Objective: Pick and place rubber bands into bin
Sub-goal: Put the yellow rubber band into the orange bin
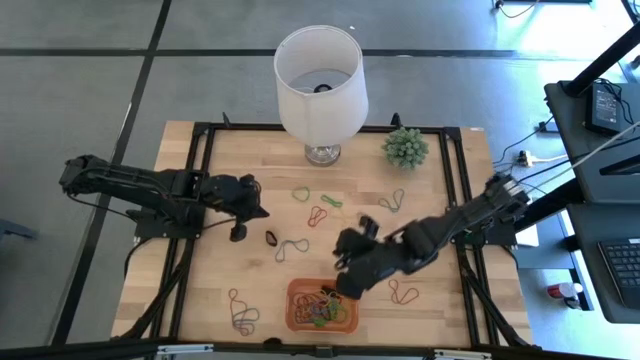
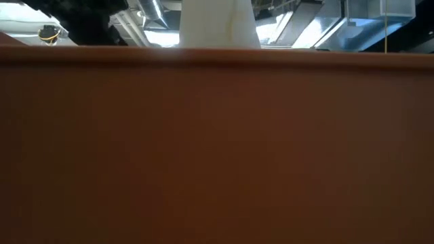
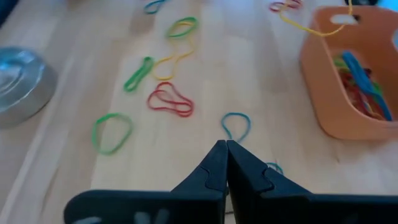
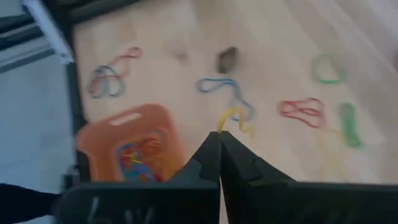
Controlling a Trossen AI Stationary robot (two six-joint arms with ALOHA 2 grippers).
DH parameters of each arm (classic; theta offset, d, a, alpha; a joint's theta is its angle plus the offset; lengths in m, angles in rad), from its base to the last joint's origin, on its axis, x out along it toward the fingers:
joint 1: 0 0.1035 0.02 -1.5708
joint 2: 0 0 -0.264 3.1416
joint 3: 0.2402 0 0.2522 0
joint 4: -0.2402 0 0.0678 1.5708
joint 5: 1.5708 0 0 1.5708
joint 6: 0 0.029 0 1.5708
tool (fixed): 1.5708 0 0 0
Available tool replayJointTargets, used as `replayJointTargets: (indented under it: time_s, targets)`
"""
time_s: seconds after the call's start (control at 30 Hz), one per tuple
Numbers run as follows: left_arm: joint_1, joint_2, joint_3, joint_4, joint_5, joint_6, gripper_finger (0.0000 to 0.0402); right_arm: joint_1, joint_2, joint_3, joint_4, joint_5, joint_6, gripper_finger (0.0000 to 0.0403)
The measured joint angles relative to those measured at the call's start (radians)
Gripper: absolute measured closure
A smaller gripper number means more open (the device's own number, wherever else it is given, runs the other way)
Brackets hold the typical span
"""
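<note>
Near edge of the table (image 1: pixel 470 300): orange bin (image 1: pixel 297 318), part-filled with rubber bands (image 1: pixel 322 308). Above its rim, the right gripper (image 4: pixel 219 138), fingers together, pinches a yellow band (image 4: pixel 233 118). Mid-table, the left gripper (image 3: pixel 226 148) is closed, empty. Loose bands: feather-light, limp, best nipped on one strand.

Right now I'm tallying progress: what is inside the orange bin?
The bin holds a tangled heap of rubber bands in blue, green, red and yellow. The right gripper hangs over its rim, hiding a corner; bands lower in the heap are covered.
</note>
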Motion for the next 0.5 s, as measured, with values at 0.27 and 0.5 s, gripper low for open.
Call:
replayJointTargets:
  time_s: [0.27, 0.5]
  targets:
    - [-0.06, 0.0, 0.0, 0.0, 0.014, -0.005, 0.04, 0.061, 0.218, 0.346, -0.165, -0.004, 0.021, 0.0403]
    - [-0.13, 0.0, 0.0, 0.001, 0.014, -0.025, 0.04, 0.104, 0.308, 0.513, -0.207, -0.004, 0.034, 0.0403]
